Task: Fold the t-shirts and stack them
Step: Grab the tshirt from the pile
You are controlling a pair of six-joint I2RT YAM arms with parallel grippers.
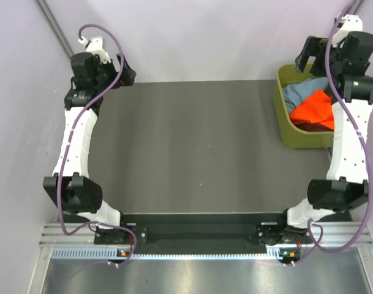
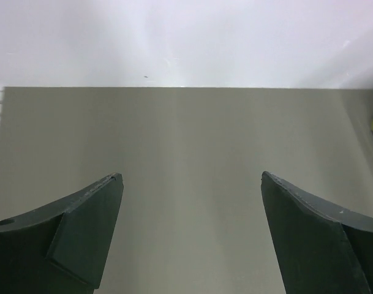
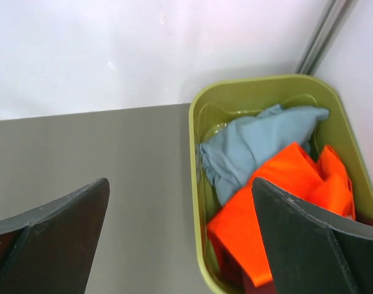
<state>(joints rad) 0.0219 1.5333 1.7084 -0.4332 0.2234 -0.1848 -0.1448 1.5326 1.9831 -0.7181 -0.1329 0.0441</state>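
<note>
While both arms reach toward the table's (image 1: pixel 192 147) far corners, the left gripper (image 2: pixel 190 184) hangs spread wide over it. The right gripper (image 3: pixel 180 184), equally spread, hovers by the olive bin (image 3: pixel 197 184), where the blue-grey t-shirt (image 3: pixel 253 144) lies crumpled against the orange t-shirt (image 3: pixel 278 196), with the maroon t-shirt (image 1: pixel 310 127) peeking out underneath.

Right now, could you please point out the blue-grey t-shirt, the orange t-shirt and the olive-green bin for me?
blue-grey t-shirt (image 3: pixel 253 144): right wrist view, middle of its crumpled cloth.
orange t-shirt (image 3: pixel 284 168): right wrist view, its upper fold.
olive-green bin (image 3: pixel 259 95): right wrist view, its far inner wall.
</note>
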